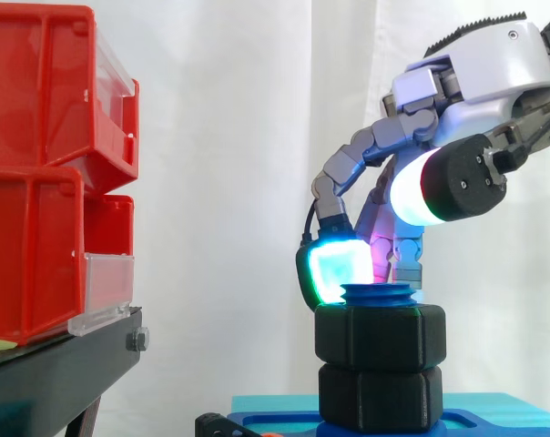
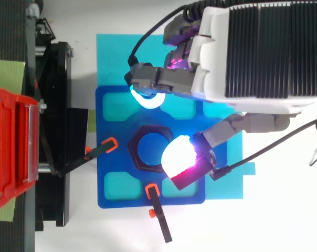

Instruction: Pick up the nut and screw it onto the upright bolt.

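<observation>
One nut (image 1: 380, 337) sits on the upright bolt (image 1: 377, 293) above a black hex collar (image 1: 380, 396), open hand (image 1: 475, 77) spread around the bolt top, gripping nothing, one pad (image 2: 178, 156) overlapping the nut; two clamps (image 2: 98, 152) on the plate (image 2: 107, 105), two bins (image 1: 47, 91) opposite.

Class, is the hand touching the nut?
Cannot tell: in side view the hand has a cyan pad at the nut edge; neither contact nor gap shows.

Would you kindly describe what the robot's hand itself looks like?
The hand has a smooth white shell with a black ribbed panel on its back. Its fingers are grey, blocky segments ending in thick glowing pads, lit cyan-green, white and magenta.
</observation>
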Action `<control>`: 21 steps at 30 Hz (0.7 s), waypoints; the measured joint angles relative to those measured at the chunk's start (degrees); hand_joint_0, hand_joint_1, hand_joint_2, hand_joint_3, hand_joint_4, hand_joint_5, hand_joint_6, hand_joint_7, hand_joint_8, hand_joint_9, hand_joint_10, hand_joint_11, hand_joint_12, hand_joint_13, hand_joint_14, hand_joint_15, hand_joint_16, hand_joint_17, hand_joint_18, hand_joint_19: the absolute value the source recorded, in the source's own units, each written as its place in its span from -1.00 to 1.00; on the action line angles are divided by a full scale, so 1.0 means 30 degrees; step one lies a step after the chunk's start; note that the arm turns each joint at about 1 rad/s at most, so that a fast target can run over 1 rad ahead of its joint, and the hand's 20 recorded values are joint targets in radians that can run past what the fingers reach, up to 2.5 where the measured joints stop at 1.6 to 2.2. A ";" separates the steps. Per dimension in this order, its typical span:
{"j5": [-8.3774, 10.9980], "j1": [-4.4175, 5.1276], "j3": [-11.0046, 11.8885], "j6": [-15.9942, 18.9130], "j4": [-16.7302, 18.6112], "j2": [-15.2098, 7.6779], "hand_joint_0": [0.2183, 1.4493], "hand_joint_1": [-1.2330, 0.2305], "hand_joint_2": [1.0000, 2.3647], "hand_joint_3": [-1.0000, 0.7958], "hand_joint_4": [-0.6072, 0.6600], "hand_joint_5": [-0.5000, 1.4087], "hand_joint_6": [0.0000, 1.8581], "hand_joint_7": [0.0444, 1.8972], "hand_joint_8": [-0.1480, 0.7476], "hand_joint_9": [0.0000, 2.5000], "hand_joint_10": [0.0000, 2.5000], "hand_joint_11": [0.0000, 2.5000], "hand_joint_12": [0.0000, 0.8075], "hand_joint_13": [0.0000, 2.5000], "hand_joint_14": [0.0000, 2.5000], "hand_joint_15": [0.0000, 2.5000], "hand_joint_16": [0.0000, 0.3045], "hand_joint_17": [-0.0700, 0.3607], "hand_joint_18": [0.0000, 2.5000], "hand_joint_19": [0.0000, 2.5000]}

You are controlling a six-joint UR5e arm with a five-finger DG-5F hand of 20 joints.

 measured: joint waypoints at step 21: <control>0.0243 0.0584 -0.0917 0.0386 0.1879 -0.0003 -0.62 0.27 -1.00 -0.44 0.16 -0.63 -0.46 -0.46 -0.30 -0.53 -1.00 -1.00 -0.37 -0.69 -1.00 -1.00 -0.80 -0.35 -1.00 -1.00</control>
